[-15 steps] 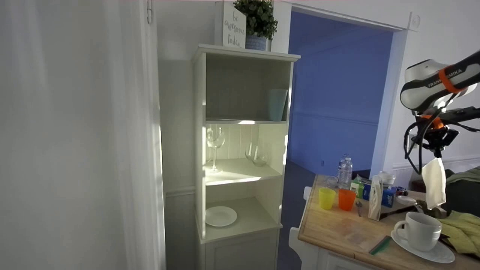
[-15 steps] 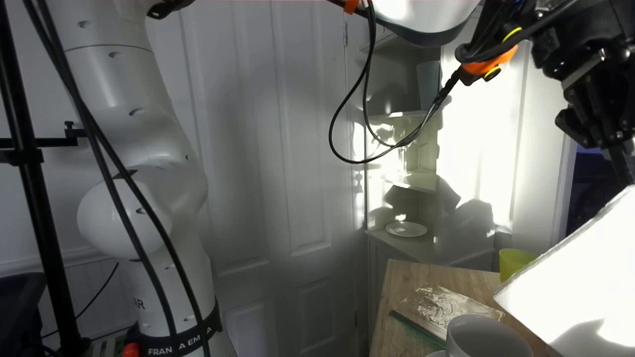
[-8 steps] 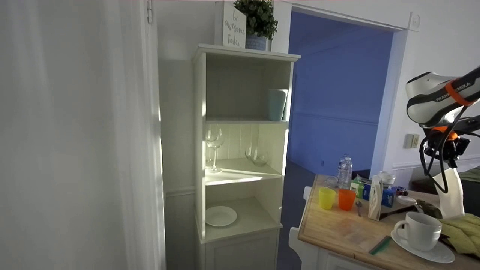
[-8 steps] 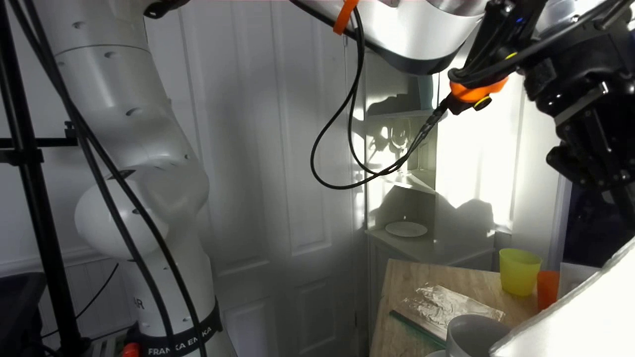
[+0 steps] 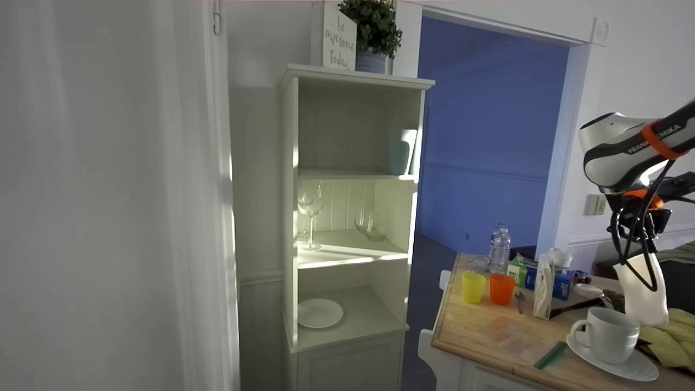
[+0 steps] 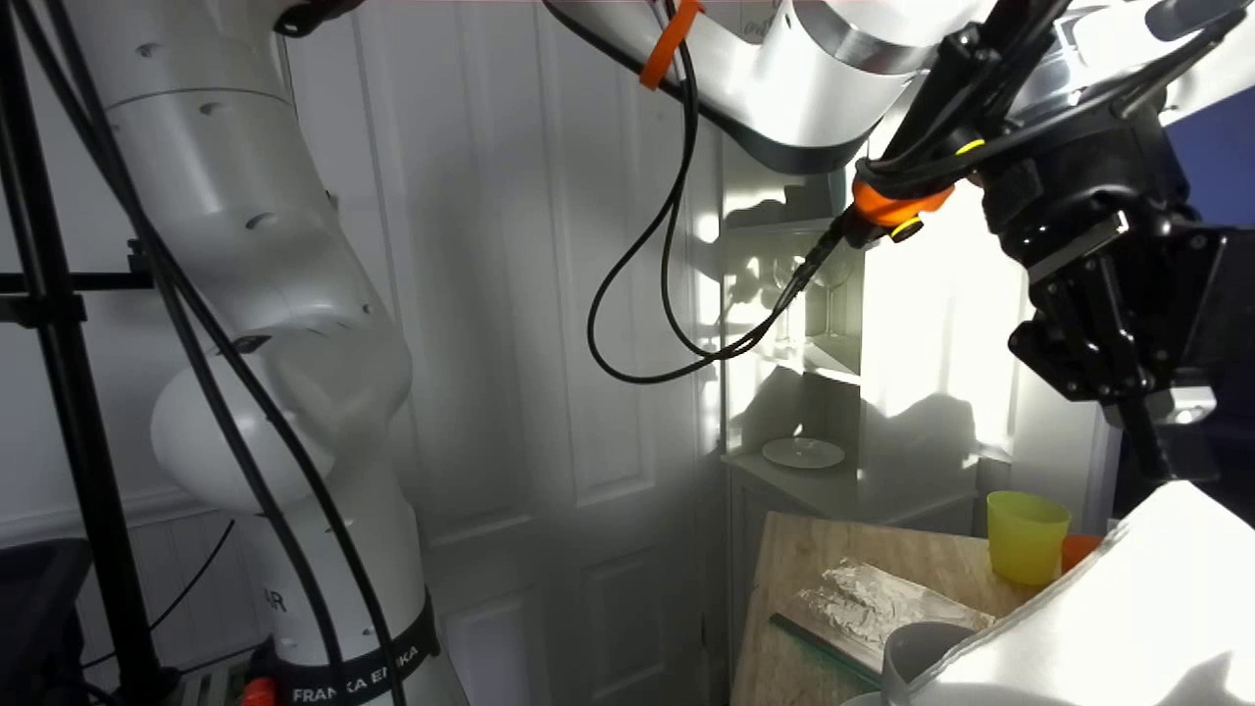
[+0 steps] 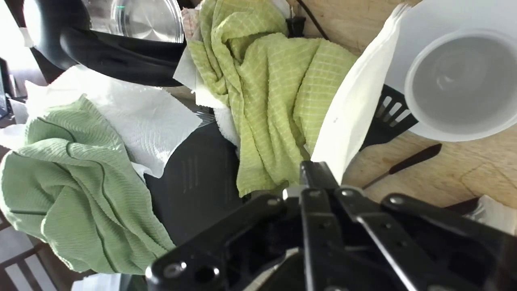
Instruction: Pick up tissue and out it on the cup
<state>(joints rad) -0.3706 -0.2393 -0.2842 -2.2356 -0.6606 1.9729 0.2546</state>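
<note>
My gripper (image 7: 321, 173) is shut on one end of the white tissue (image 7: 355, 101), which hangs limp from the fingertips. The gripper (image 5: 648, 248) and the tissue (image 5: 643, 293) also show in an exterior view, the tissue's lower end beside the cup's far right rim. The white cup (image 5: 611, 336) stands upright on its white saucer (image 5: 646, 372). In the wrist view the cup (image 7: 464, 81) looks empty, and the tissue lies to its left, overlapping the saucer's edge. In an exterior view the bright tissue (image 6: 1108, 618) hides much of the cup (image 6: 912, 652). I cannot tell whether they touch.
A yellow-green towel (image 7: 274, 101) and a black slotted spatula (image 7: 387, 117) lie beside the cup. A yellow cup (image 5: 473, 287), an orange cup (image 5: 501, 288) and a bottle (image 5: 500, 250) stand farther back. A plastic bag with a green seal (image 5: 550, 354) lies near the table edge.
My gripper has moved down with the tissue held. In the last half second both have also shifted left in both exterior views, closer to the cup. The cup has not moved.
</note>
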